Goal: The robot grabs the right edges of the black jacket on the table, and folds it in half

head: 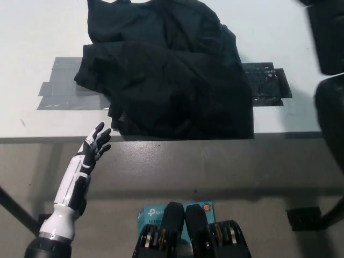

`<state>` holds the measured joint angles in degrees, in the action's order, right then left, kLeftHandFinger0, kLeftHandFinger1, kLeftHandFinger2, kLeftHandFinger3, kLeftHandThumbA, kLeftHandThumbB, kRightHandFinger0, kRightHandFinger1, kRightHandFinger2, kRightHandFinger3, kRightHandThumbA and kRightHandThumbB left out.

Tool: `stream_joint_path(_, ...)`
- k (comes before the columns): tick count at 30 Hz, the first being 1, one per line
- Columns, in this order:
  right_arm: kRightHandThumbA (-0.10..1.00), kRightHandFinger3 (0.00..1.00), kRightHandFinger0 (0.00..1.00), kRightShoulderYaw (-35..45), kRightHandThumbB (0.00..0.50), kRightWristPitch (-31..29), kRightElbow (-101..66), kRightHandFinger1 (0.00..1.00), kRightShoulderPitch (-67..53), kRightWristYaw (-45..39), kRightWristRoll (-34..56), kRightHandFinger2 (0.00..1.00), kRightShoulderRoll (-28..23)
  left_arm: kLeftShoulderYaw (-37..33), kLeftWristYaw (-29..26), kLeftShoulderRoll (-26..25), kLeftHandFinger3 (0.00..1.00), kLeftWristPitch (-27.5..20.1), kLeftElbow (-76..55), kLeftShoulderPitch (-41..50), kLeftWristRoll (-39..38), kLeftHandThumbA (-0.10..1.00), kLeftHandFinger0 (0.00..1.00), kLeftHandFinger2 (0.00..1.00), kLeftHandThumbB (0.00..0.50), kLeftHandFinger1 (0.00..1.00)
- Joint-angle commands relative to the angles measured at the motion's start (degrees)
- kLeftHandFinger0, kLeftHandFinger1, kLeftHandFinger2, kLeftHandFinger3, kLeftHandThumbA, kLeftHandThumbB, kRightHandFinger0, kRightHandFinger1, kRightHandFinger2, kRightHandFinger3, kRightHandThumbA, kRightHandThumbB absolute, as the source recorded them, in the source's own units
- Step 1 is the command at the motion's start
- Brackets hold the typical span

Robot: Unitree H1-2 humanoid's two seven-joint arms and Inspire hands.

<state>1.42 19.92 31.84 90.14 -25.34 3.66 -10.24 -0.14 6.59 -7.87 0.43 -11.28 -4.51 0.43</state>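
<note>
We see one black jacket (172, 75) lying bunched on the white desk (32, 32), near its front edge. Our left robot hand (97, 144) is released, holding nothing, just below that edge. Our right robot hand is hidden.

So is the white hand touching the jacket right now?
No, the left hand hangs open just below the table edge, apart from the jacket.

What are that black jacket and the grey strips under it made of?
The black jacket looks like soft matte woven cloth: it lies in loose rumpled folds with little shine. The grey strips look like flat tape stuck to the white table, slightly glossy; the exact kind is unclear.
</note>
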Motion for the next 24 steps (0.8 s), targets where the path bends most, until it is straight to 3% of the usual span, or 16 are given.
stream_joint_path(1,1.00,1.00,1.00,3.87,0.484,2.99,-16.31,1.00,-1.38,-1.10,4.55,1.00,-6.48,-0.01,0.89,-0.78,1.00,-2.26,-1.64,1.49,-1.21,1.00,1.00,1.00,0.206,1.00)
stream_joint_path(2,1.00,1.00,1.00,4.46,0.458,3.92,-22.09,1.00,-3.82,-0.83,4.22,1.00,-8.07,0.16,0.86,-1.01,1.00,-2.17,-1.84,1.76,-1.07,1.00,1.00,1.00,0.201,1.00)
stream_joint_path(5,1.00,1.00,1.00,5.95,0.454,5.83,-34.55,1.00,-9.20,-2.25,5.62,1.00,-12.55,0.82,1.35,-1.70,1.00,-2.35,-1.33,1.32,-2.17,1.00,1.00,1.00,0.195,1.00)
stream_joint_path(7,1.00,1.00,1.00,8.54,0.428,7.01,-45.86,1.00,-15.71,-2.05,7.65,1.00,-16.07,1.32,1.49,-2.07,1.00,-1.82,-1.30,0.92,-2.73,1.00,1.00,1.00,0.244,1.00)
stream_joint_path(10,1.00,1.00,1.00,10.33,0.408,7.01,-56.66,1.00,-24.36,-0.94,10.83,1.00,-20.86,1.57,1.19,-2.21,1.00,-1.80,-0.73,0.53,-2.15,1.00,1.00,1.00,0.265,1.00)
stream_joint_path(13,1.00,1.00,1.00,12.29,0.460,7.01,-65.58,1.00,-34.02,1.63,13.90,1.00,-22.88,1.83,1.07,-2.36,1.00,-1.65,-0.30,0.14,-1.93,1.00,1.00,1.00,0.241,1.00)
stream_joint_path(16,1.00,1.00,1.00,16.70,0.436,7.01,-73.35,1.00,-47.20,3.92,16.98,1.00,-20.75,2.25,1.31,-2.59,1.00,-1.10,0.05,0.04,-2.58,1.00,1.00,1.00,0.240,1.00)
stream_joint_path(17,1.00,1.00,1.00,19.24,0.394,7.01,-75.02,1.00,-51.89,2.56,17.17,1.00,-17.96,2.33,1.30,-2.58,1.00,-0.89,0.05,0.13,-2.59,1.00,1.00,1.00,0.231,1.00)
stream_joint_path(18,1.00,1.00,1.00,19.85,0.398,7.01,-76.66,1.00,-55.68,2.89,17.50,1.00,-16.32,2.48,1.52,-2.62,1.00,-0.93,0.20,0.49,-3.08,1.00,1.00,1.00,0.233,1.00)
stream_joint_path(24,1.00,1.00,1.00,17.34,0.372,-6.43,-73.46,1.00,-74.63,2.72,15.81,1.00,-7.18,2.55,0.76,-1.94,1.00,-2.01,1.59,1.22,-2.08,1.00,1.00,1.00,0.212,1.00)
